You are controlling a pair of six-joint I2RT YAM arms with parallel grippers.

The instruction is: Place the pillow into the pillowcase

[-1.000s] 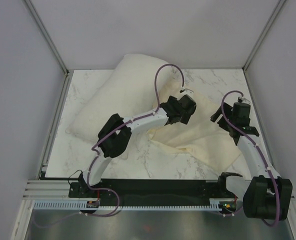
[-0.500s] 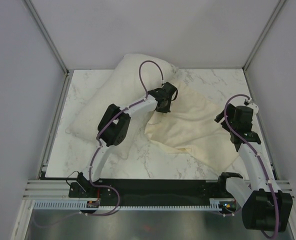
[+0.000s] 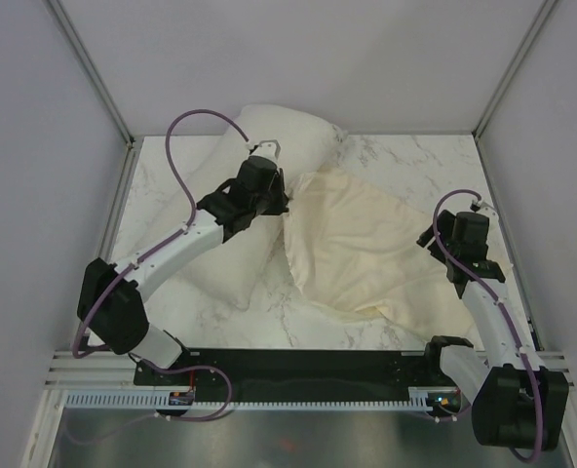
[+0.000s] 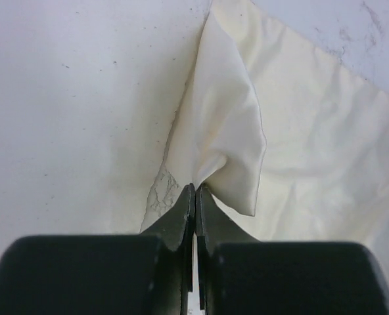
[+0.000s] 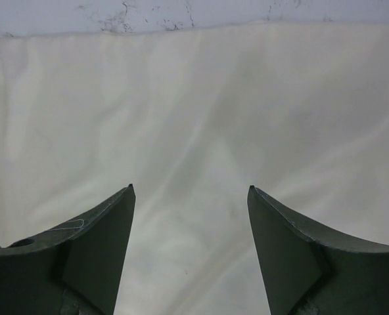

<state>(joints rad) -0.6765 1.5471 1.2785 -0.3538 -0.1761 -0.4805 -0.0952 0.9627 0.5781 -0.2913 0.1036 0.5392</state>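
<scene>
Noted the pillow [image 3: 303,132] at the back left of the marble surface [image 3: 405,161]. Lies on a diagonal, far end propped against the back wall, near end toward the left edge.

Found the pillowcase [image 3: 366,244] spread just beside it on the right, flat and wrinkled, covering the middle and right of the surface. Left edge raised and touching the pillow's side.

Traced the left arm [image 3: 172,249] reaching across the pillow to that raised edge.

From the left wrist view:
- Saw the left fingers [image 4: 181,216] pressed together, pinching a small peak of pillowcase [image 4: 299,151] cloth, with a fold hanging off the pinch.
- Saw the whiter pillow [image 4: 83,98] to the left, and a sliver of marble between the two.

Placed the right arm [image 3: 483,292] along the right side, wrist over the pillowcase's right edge.

From the right wrist view:
- Saw the right fingers [image 5: 102,223] standing wide apart above smooth pillowcase [image 5: 194,98] cloth, gripping nothing.
- The tips do not touch the cloth.
- Marked a strip of bare surface [image 5: 50,13] beyond the far hem.

Recorded the pillow as wholly outside the pillowcase.
</scene>
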